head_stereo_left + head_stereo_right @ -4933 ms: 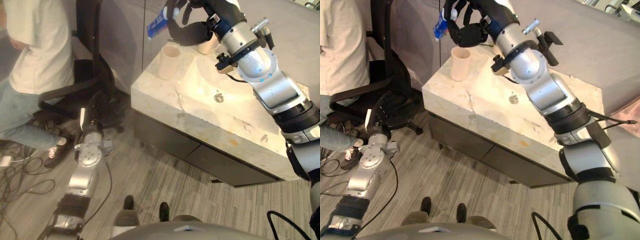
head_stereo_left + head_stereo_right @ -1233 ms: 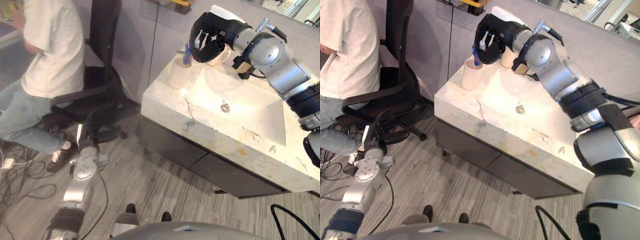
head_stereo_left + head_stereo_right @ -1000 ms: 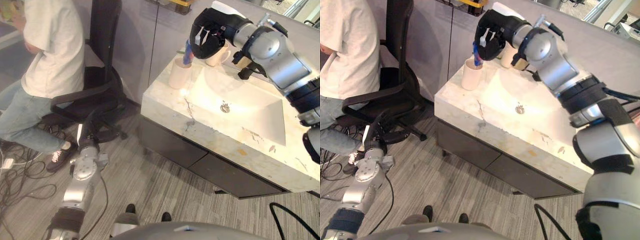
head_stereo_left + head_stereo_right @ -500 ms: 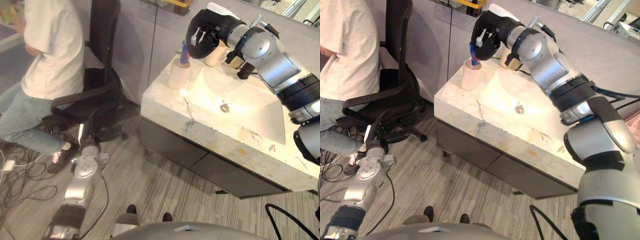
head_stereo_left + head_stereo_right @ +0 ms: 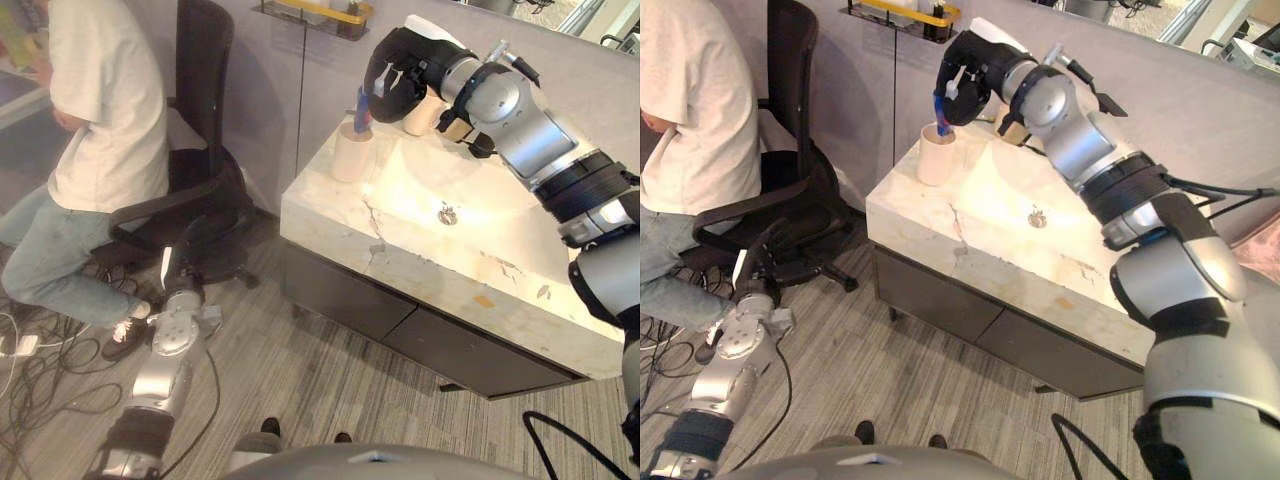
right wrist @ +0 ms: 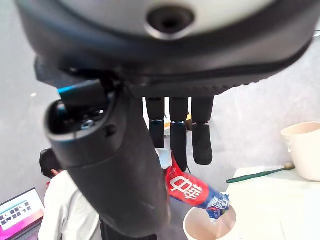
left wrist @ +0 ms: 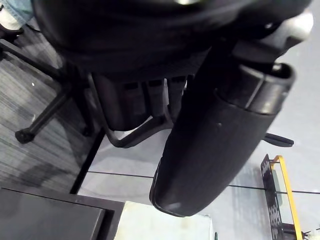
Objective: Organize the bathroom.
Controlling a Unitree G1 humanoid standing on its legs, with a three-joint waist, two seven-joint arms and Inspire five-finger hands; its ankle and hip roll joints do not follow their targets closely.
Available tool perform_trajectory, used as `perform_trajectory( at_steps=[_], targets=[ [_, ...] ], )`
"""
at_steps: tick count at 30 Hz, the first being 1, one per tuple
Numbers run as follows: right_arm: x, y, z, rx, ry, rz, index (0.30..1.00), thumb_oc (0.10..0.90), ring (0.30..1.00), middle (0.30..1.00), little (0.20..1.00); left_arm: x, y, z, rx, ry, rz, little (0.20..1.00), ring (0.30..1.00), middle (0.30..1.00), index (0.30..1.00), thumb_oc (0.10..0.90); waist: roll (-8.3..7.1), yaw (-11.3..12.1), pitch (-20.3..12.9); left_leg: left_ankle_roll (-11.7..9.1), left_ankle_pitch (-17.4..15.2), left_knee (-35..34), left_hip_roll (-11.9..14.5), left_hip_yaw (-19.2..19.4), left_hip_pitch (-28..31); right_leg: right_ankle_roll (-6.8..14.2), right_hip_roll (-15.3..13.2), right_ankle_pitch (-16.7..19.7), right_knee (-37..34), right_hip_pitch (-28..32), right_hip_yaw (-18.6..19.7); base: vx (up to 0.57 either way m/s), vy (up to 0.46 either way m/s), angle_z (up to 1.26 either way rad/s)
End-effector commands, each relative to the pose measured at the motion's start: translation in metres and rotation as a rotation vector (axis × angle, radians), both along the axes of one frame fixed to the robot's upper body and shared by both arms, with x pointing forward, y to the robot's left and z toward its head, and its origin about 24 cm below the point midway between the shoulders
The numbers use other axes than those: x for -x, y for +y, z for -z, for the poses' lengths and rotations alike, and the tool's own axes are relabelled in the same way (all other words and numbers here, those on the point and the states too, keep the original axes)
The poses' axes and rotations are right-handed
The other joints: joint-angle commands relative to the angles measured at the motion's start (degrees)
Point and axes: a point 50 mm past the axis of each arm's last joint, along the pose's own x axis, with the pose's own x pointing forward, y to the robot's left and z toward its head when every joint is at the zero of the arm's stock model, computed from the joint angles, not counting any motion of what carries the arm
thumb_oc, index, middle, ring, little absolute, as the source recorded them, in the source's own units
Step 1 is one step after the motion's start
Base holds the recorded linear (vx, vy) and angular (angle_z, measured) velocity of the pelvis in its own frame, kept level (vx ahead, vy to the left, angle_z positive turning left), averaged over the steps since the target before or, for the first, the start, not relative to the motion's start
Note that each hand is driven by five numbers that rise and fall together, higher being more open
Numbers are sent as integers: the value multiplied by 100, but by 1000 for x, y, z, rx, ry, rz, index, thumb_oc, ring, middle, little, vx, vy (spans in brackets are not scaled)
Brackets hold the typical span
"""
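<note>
Right hand (image 6: 175, 135) pinching toothpaste tube (image 6: 192, 190), tip inside cup (image 6: 210, 227), upper centre; off-centre release may tip cup; left hand (image 5: 172, 322) lower left, fingers unclear.

A mock bathroom is sitting inside an office: pale marble sink counter (image 5: 420, 240), black swivel office chair (image 5: 205, 160), seated person (image 5: 90, 130).

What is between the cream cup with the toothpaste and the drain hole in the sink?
Bare pale marble: the sink slopes from the cream cup to the drain hole, in both eye views.
</note>
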Motion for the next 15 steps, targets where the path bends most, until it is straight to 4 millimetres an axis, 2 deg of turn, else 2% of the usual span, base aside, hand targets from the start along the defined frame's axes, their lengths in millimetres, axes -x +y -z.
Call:
perform_trajectory(
  at_steps=[1,5,10,14,15],
  targets=[
    [15,-16,-87,-23,-343,99,300,400,300,300,300,-16,-2,-29,-56,-158,54,900,900,900,900,800,-124,49,-870,108,-400,361,-250,-101,13,-54,114,51,416,-263,-467,0,0,0],
    [19,-16,-95,-37,-394,104,300,400,300,300,300,-17,-4,-29,-52,-161,60,900,900,900,900,800,-122,39,-897,113,-405,370,-257,-115,-2,-52,107,50,422,-275,-481,0,0,0],
    [20,-19,-96,-46,-381,117,300,400,300,300,300,-17,-3,-29,-49,-159,63,900,900,900,900,800,-140,36,-909,111,-393,340,-256,-123,8,-40,108,48,433,-281,-486,0,0,0],
    [11,-26,-75,-25,-173,150,300,400,300,300,300,-19,-5,-29,-49,-157,67,900,900,900,900,800,-150,3,-883,103,-397,370,-254,-110,-15,-47,108,58,454,-315,-476,0,0,0],
    [6,-28,-60,3,-87,156,300,400,300,300,300,-20,-6,-29,-50,-158,65,900,900,900,900,800,-149,-4,-873,103,-399,378,-246,-97,-22,-54,105,55,461,-322,-462,0,0,0]
  ],
)
